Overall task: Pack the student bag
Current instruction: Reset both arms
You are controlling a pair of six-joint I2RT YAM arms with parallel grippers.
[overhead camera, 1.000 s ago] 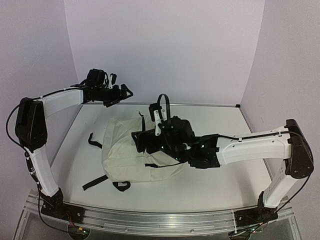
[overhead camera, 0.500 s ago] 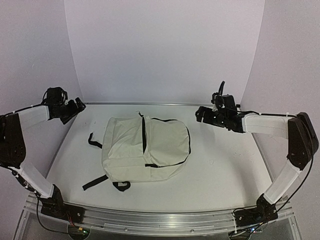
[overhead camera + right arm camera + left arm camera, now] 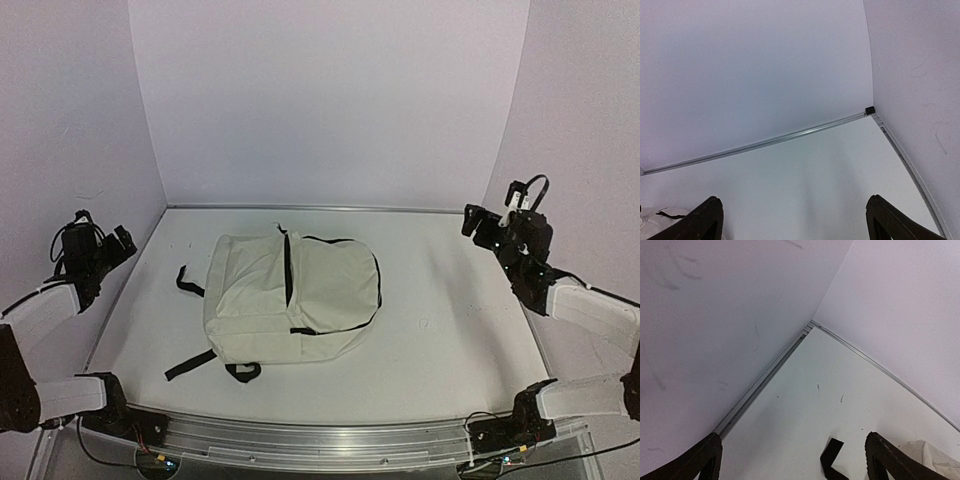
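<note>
The student bag [image 3: 290, 295], a cream backpack with black straps and zippers, lies flat and zipped shut in the middle of the white table. My left gripper [image 3: 120, 243] is open and empty at the table's left edge, well away from the bag. In the left wrist view [image 3: 793, 440] its fingers [image 3: 705, 460] frame a black strap end [image 3: 832, 457] and a corner of the bag [image 3: 932, 455]. My right gripper [image 3: 475, 220] is open and empty at the right edge, in the air near the back corner. Its wrist view [image 3: 793, 200] shows bare table and a sliver of the bag [image 3: 655, 215].
White walls close the table on the left, back and right, with a metal rail [image 3: 790, 135] along their base. A loose black strap [image 3: 190, 365] trails from the bag toward the front left. An aluminium rail [image 3: 320, 435] runs along the front edge.
Both arms have drawn back from the bag. The right gripper left the bag's top and swung to the right edge. The left arm dropped and pulled back to the left edge.
</note>
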